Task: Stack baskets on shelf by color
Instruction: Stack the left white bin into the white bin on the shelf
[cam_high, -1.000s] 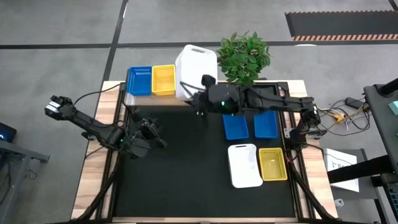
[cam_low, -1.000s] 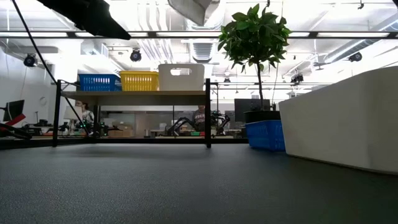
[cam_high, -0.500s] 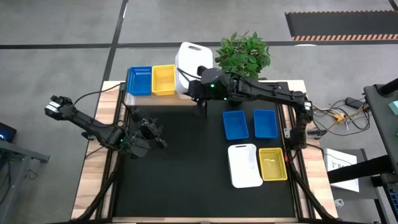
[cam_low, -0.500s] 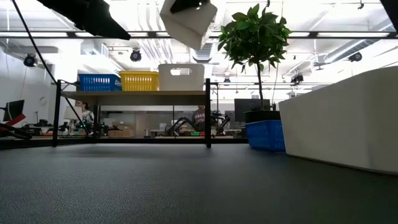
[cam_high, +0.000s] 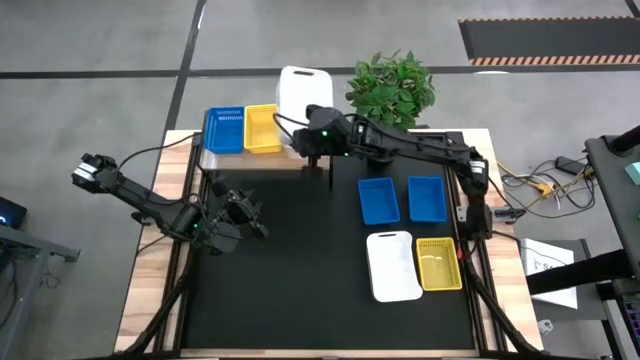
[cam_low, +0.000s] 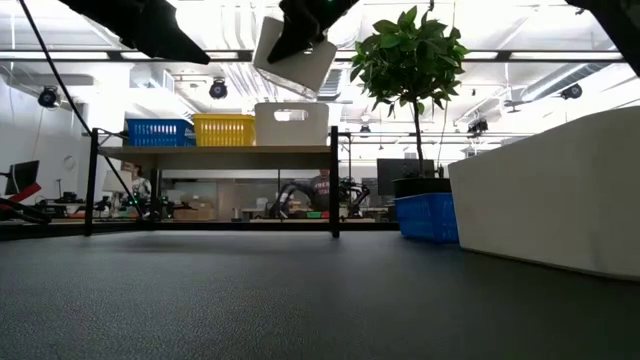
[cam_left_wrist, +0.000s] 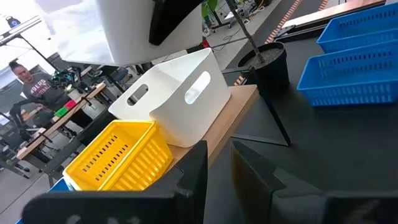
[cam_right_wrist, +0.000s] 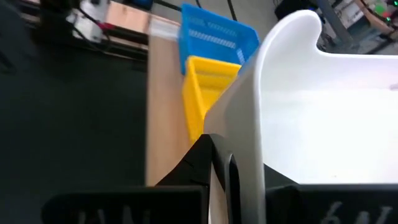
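In the high view the light-wood shelf (cam_high: 215, 158) stands at the table's far left and carries a blue basket (cam_high: 224, 130), a yellow basket (cam_high: 262, 128) and, seen in the low view, a white basket (cam_low: 291, 124) at its right end. My right gripper (cam_high: 313, 138) is shut on another white basket (cam_high: 305, 92), held tilted in the air above the shelf's white one (cam_left_wrist: 171, 102). Two blue baskets (cam_high: 379, 200) (cam_high: 427, 198), a white one (cam_high: 393, 264) and a yellow one (cam_high: 438, 263) lie flat on the black table. My left gripper (cam_high: 238, 214) waits open over the table's left part. My right gripper pinches the white basket's side wall at its rim (cam_right_wrist: 249, 134), one finger inside the basket and one outside. The basket is lifted clear and tilted (cam_low: 295, 52), above the shelf's right end.
A potted plant (cam_high: 392, 88) stands at the far edge just right of the shelf. The shelf's black legs (cam_low: 334, 180) stand on the table. Bare black table (cam_high: 290, 280) lies in the middle and near left.
My right gripper has carried the white basket toward the table's far left and somewhat down, rolling a little. The basket now hangs over the shelf's white basket and shows lower in the low view. My left arm has kept still.
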